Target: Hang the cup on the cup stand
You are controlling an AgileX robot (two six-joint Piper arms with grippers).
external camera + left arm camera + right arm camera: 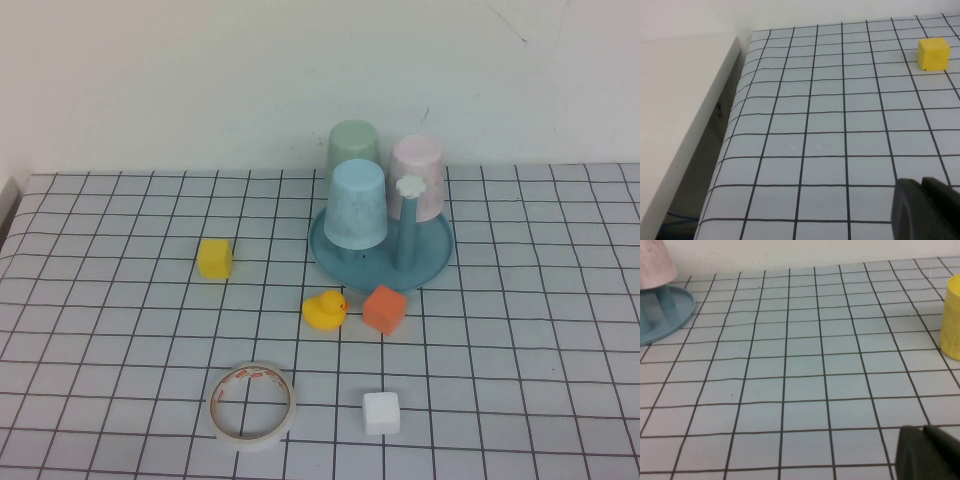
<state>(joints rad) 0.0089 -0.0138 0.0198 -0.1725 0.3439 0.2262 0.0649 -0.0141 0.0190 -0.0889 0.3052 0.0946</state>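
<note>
The pale pink cup (418, 175) sits upside down over a peg at the back right of the teal cup stand (432, 264). In the right wrist view the cup (655, 262) and the stand's rim (676, 314) show at the far edge. One bare blue peg with a white flower cap (410, 187) rises in front of the pink cup. Neither arm shows in the high view. My left gripper (920, 181) is shut and empty, well above the table near its left edge. My right gripper (922, 429) is shut and empty over bare grid to the stand's right.
A light blue cup (355, 205) and a mint green cup (353, 148) also sit inverted on the stand. In front lie a yellow cube (214, 258), a rubber duck (325, 310), an orange cube (384, 308), a white cube (381, 412) and a tape roll (251, 405). A yellow object (952, 320) stands near the right gripper.
</note>
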